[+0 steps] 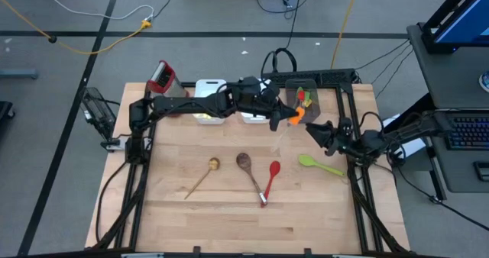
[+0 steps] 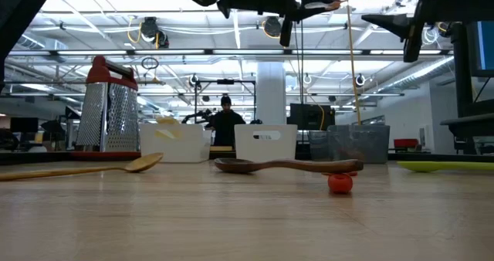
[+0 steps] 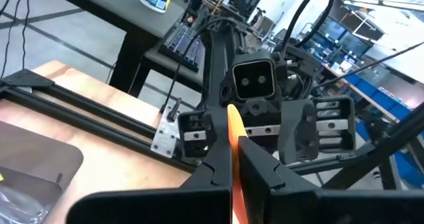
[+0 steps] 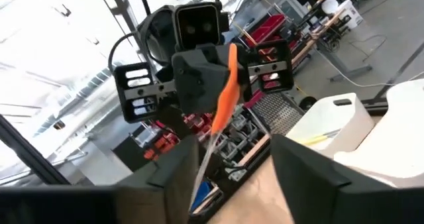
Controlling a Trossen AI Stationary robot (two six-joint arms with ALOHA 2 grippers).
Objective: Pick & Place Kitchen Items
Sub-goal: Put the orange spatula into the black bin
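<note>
Above the tabletop's point(image 1: 229, 212) far right, your left gripper point(image 1: 284, 117) clamps the orange spatula point(image 1: 295, 116), with the parted, empty right gripper point(image 1: 315, 130) facing it.

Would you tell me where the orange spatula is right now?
In the high view the orange spatula is off the table, clamped in the left tool right of centre, beside the grey bin, with the open right tool facing it.
</note>
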